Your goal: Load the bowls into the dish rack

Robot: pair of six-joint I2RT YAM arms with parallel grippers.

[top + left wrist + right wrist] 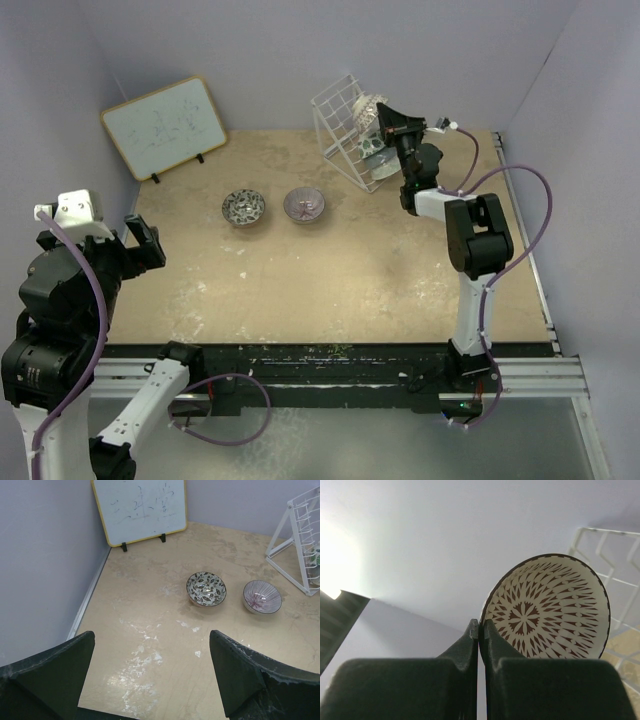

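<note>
My right gripper is shut on the rim of the brown-white lattice bowl and holds it on edge above the white wire dish rack. In the top view that gripper is over the rack, where other bowls stand in the slots. The dark speckled bowl and the pale pink-grey bowl sit side by side on the table; both also show in the left wrist view. My left gripper is open and empty, above the table's near left.
A wood-framed whiteboard leans at the back left corner. Purple walls close in the table on the left, back and right. A metal rail runs along the right edge.
</note>
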